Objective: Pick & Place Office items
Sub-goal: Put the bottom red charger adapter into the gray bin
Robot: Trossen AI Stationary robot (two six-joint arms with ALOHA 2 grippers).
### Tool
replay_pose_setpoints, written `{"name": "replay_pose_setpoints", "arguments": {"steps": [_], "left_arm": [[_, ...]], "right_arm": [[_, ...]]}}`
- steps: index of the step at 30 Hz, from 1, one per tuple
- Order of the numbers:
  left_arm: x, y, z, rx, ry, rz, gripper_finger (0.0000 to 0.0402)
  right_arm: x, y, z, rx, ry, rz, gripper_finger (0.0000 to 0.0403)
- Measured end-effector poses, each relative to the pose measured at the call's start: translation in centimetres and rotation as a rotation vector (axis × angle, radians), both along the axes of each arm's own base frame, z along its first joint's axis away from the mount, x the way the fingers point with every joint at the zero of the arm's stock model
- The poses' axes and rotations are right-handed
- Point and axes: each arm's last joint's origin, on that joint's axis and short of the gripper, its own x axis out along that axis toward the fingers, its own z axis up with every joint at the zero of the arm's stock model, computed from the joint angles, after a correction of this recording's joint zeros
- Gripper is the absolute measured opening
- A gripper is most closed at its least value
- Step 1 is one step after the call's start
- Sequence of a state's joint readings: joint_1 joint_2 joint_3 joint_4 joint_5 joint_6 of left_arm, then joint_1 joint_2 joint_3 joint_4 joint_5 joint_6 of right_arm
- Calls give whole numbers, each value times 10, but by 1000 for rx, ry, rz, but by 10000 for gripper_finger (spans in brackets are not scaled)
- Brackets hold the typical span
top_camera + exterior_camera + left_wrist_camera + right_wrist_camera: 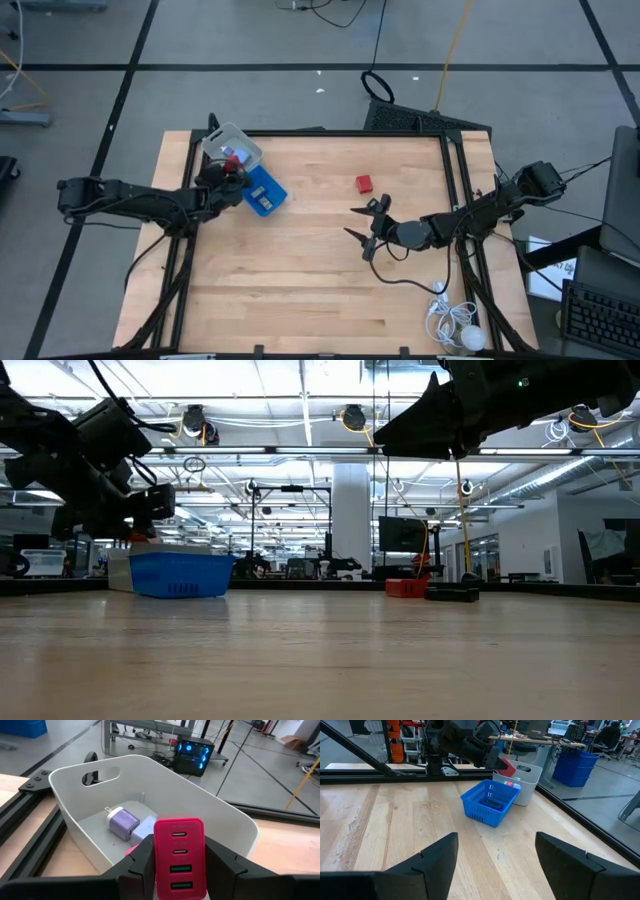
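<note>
charger (179, 857) upright in left gripper (180, 870) jaws, clamped – bin (220, 827) just ahead, below; right gripper (366, 222) jaws wide, empty – red block (364, 183) nearest.

bare tabletop (300, 280) lies open; blue basket (264, 193) and white bin (232, 146) crowd one corner.
</note>
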State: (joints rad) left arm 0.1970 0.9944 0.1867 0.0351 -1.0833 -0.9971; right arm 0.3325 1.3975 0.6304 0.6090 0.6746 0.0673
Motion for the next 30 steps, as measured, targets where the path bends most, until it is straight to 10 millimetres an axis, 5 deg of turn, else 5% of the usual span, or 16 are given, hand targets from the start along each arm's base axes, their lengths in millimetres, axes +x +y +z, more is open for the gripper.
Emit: {"name": "replay_pose_setpoints", "arguments": {"steps": [10, 20, 30], "left_arm": [[1, 4, -3, -11, 11, 18, 149], [1, 4, -4, -16, 14, 11, 129], [2, 4, -2, -1, 30, 7, 196]], "right_arm": [[0, 0, 0, 0, 0, 0, 256], [0, 0, 0, 0, 0, 0, 256], [0, 0, 0, 0, 0, 0, 256]]}}
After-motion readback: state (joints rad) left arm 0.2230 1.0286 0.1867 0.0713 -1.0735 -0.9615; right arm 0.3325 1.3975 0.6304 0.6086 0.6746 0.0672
